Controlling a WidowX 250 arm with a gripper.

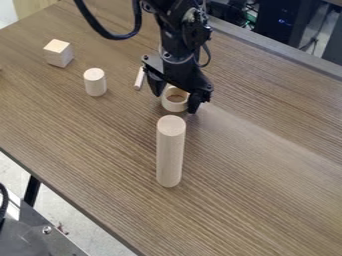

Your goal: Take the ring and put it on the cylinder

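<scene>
While the fingers [194,102] stand open astride the hollow ring [175,107], the tall cylinder [170,155] stands upright nearby.

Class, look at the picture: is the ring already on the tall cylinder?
No, the ring is between the fingers of the gripper, behind the tall cylinder, whose top is bare.

Wood-grain table [260,175]; pale floor [73,225] below; dark box [277,20] behind, perhaps computer.
</scene>
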